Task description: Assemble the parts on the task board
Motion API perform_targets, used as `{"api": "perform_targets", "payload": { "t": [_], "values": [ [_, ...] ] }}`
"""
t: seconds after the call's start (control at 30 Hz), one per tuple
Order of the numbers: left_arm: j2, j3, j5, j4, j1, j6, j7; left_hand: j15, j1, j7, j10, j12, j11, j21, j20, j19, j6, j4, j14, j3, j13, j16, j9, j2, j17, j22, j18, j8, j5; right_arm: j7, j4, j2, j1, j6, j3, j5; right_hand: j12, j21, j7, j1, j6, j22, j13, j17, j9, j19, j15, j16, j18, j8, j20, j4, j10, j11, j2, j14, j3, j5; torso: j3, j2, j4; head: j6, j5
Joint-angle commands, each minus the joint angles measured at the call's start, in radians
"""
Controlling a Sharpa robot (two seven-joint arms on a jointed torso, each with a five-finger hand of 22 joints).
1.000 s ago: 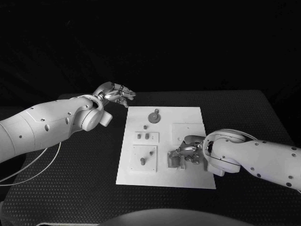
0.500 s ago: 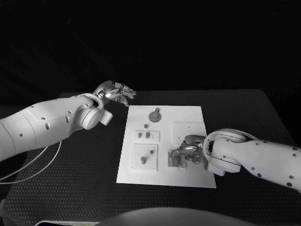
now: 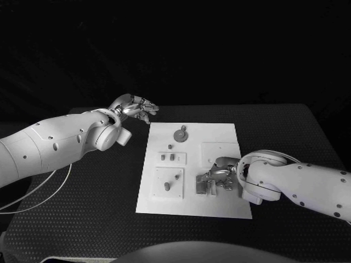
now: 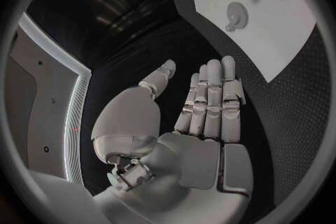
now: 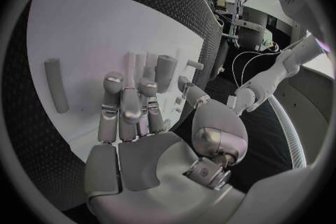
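Black counter (image 3: pixel 80 208) carried the white board (image 3: pixel 193 211) at its middle. Several parts (image 3: pixel 171 158) already stood seated; some looked left to fit. Right hand (image 3: pixel 215 178) rested fingers together among parts near the board's right edge. Left hand (image 3: pixel 134 108) hovered part open, empty, beyond its far-left corner.

A lab: metal equipment racks (image 5: pixel 234 3) and cables (image 5: pixel 245 56) beyond the black table (image 3: pixel 89 219).
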Motion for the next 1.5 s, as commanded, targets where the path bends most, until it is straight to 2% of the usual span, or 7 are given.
{"api": "perform_targets", "payload": {
  "t": [0.03, 0.17, 0.57, 0.73, 0.83, 1.17, 1.5],
  "values": [
    [0.001, 0.001, 0.006, 0.002, 0.001, 0.011, 0.005, 0.001, -0.012, 0.004, -0.009, 0.001, 0.0, -0.004, -0.001, 0.006, -0.006, 0.001, 0.003, -0.005, 0.002, -0.007, -0.001, 0.002, 0.002, 0.001, 0.012, 0.005, 0.003, -0.001, -0.001, 0.001, -0.006, 0.018, -0.004, 0.004, 0.005, -0.007, 0.007, 0.0, 0.0, 0.014, -0.002, -0.004, -0.001, -0.003, 0.001, -0.006, 0.02, -0.004, -0.006, 0.024, -0.008, 0.0, -0.027, -0.009, 0.011, 0.001, 0.0001, 0.0, -0.0006, -0.001, 0.0],
    [0.001, 0.001, 0.006, 0.002, 0.001, 0.012, 0.005, 0.001, -0.012, 0.004, -0.008, 0.001, 0.0, -0.004, -0.002, 0.007, -0.006, 0.001, 0.004, -0.005, 0.002, -0.007, -0.001, 0.002, 0.002, 0.001, 0.012, 0.005, 0.003, -0.001, -0.001, 0.002, -0.006, 0.021, -0.004, 0.006, 0.007, -0.006, 0.008, 0.016, -0.003, 0.015, -0.003, -0.006, 0.002, -0.003, 0.002, -0.007, 0.02, -0.005, -0.006, 0.042, -0.011, 0.0, -0.051, -0.012, 0.024, 0.0, 0.0004, 0.0, -0.0005, -0.001, 0.001],
    [0.001, 0.001, 0.006, 0.001, 0.001, 0.011, 0.005, 0.001, -0.011, 0.004, -0.008, 0.001, 0.0, -0.004, -0.002, 0.007, -0.006, 0.001, 0.004, -0.004, 0.002, -0.007, -0.001, 0.002, 0.002, 0.001, 0.012, 0.005, 0.003, 0.029, 0.009, -0.01, -0.006, -0.014, -0.004, -0.003, 0.008, -0.005, 0.008, 0.026, -0.005, 0.016, -0.003, -0.004, 0.004, -0.002, 0.003, -0.006, 0.02, -0.005, -0.006, 0.045, -0.012, 0.001, -0.051, -0.011, 0.025, -0.001, 0.0007, 0.0, -0.0006, 0.0, -0.001],
    [0.0, 0.001, 0.006, 0.002, 0.001, 0.012, 0.005, 0.001, -0.011, 0.004, -0.008, 0.001, 0.0, -0.004, -0.002, 0.007, -0.006, 0.0, 0.004, -0.004, 0.002, -0.007, -0.001, 0.002, 0.003, 0.001, 0.012, 0.005, 0.003, 0.057, 0.027, -0.027, -0.006, 0.012, -0.004, -0.061, 0.016, 0.002, 0.007, 0.12, 0.003, 0.018, -0.002, 0.002, 0.013, 0.0, 0.002, -0.003, 0.02, 0.002, -0.007, -0.049, -0.009, -0.002, -0.025, -0.004, 0.008, -0.002, 0.001, -0.001, -0.0008, 0.001, 0.0],
    [-0.001, 0.001, 0.006, 0.001, 0.001, 0.011, 0.005, 0.001, -0.011, 0.004, -0.008, 0.001, 0.0, -0.004, -0.002, 0.007, -0.006, 0.0, 0.004, -0.004, 0.002, -0.007, -0.001, 0.002, 0.003, 0.001, 0.012, 0.005, 0.003, 0.065, 0.031, -0.032, -0.006, 0.041, -0.004, -0.11, 0.019, 0.002, 0.004, 0.178, 0.011, 0.016, -0.005, 0.008, 0.017, 0.005, 0.001, -0.002, 0.02, 0.007, -0.006, -0.093, -0.005, -0.003, -0.028, 0.005, -0.002, 0.0, 0.0011, 0.0, -0.0005, 0.001, 0.0],
    [0.0, 0.001, 0.006, 0.001, 0.001, 0.014, 0.005, 0.001, -0.011, 0.004, -0.008, 0.001, 0.0, -0.004, -0.002, 0.007, -0.005, 0.0, 0.004, -0.004, 0.002, -0.007, -0.001, 0.002, 0.003, 0.002, 0.012, 0.006, 0.003, 0.089, 0.044, -0.032, -0.006, 0.051, -0.004, -0.196, 0.034, 0.006, -0.011, 0.262, 0.048, 0.014, -0.011, 0.038, 0.028, 0.026, -0.009, 0.008, 0.02, 0.026, -0.009, -0.101, 0.032, -0.017, -0.057, 0.043, -0.003, 0.0, 0.0012, 0.0, -0.0004, 0.003, 0.0],
    [0.001, 0.001, 0.006, 0.001, 0.001, 0.014, 0.005, 0.001, -0.011, 0.004, -0.008, 0.002, 0.0, -0.004, -0.002, 0.007, -0.005, 0.0, 0.004, -0.004, 0.003, -0.008, -0.001, 0.002, 0.003, 0.002, 0.012, 0.006, 0.003, 0.077, 0.043, -0.021, -0.008, 0.042, -0.004, -0.223, 0.042, 0.007, -0.018, 0.277, 0.066, 0.013, -0.012, 0.05, 0.032, 0.034, -0.014, 0.011, 0.02, 0.034, -0.01, -0.089, 0.05, -0.024, -0.053, 0.058, -0.01, 0.0, -0.0003, 0.0, 0.0002, 0.002, -0.001]
  ]
}}
